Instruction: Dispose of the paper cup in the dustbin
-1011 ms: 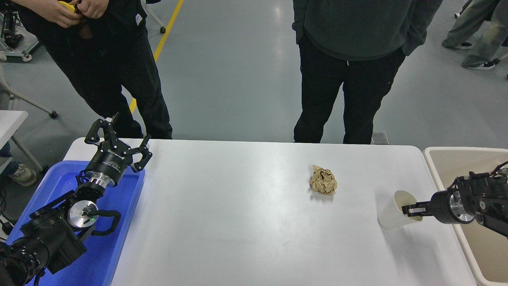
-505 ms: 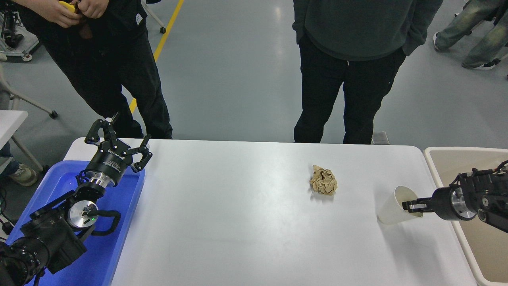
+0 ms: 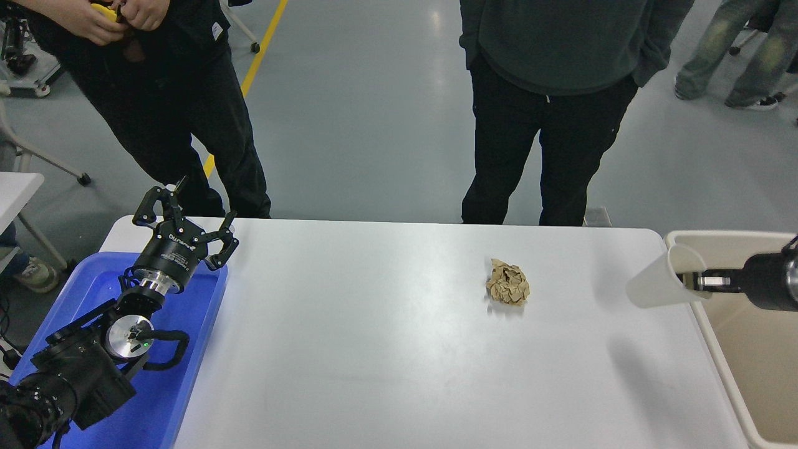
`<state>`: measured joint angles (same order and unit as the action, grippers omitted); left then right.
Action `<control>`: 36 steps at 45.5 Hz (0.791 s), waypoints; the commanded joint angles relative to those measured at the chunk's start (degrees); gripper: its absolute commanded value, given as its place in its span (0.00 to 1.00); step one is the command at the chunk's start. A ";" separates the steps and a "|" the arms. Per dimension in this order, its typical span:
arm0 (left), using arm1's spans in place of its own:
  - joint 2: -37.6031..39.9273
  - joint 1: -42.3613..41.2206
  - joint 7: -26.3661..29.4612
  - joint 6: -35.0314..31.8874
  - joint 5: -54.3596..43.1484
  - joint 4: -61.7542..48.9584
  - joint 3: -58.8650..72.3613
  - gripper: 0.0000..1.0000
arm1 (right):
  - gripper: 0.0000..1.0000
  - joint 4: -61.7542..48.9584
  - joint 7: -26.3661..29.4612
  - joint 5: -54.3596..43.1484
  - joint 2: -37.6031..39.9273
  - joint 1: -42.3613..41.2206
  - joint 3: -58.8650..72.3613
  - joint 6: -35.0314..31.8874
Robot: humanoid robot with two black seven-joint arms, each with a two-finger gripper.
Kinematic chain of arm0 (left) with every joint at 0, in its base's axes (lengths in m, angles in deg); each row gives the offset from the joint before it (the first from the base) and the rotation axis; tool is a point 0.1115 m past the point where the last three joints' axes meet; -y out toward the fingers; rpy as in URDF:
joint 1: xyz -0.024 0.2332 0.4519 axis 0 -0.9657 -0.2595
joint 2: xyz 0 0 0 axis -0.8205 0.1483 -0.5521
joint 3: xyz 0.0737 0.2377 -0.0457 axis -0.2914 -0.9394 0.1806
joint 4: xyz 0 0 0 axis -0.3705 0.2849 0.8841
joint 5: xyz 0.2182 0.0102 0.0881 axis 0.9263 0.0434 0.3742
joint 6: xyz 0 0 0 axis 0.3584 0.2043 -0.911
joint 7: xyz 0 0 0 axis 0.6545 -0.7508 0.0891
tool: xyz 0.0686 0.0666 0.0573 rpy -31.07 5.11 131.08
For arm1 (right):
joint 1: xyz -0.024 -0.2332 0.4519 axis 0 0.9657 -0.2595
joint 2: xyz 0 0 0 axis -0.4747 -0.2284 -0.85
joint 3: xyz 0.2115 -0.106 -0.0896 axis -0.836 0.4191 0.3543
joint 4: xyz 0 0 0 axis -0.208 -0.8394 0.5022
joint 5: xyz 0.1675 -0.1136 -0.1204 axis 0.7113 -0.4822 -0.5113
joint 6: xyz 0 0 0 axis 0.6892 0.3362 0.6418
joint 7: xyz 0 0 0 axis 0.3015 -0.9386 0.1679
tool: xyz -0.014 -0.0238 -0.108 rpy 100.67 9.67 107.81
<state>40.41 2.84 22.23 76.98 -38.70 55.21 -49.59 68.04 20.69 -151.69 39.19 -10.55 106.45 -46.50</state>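
The white paper cup hangs tipped on its side in the air over the table's right edge, mouth toward the right. My right gripper comes in from the right edge and is shut on the cup's rim. The beige dustbin stands off the table's right end, right beside the cup. My left gripper is parked open at the lower left, over the blue tray.
A crumpled brown paper ball lies on the white table right of centre. A blue tray sits at the left end. Two people stand at the far side.
My right gripper has lifted the cup off the table and carried it up and to the right, to the dustbin's near rim. The left arm has not moved.
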 commanded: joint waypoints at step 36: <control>-0.04 0.00 0.00 -0.06 0.05 -0.03 0.00 1.00 | 0.00 -16.94 -1.31 8.99 2.79 2.68 -2.23 -3.18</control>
<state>40.40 2.84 22.23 77.00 -38.68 55.18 -49.59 63.34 19.30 -149.43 43.94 -12.42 104.28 -49.53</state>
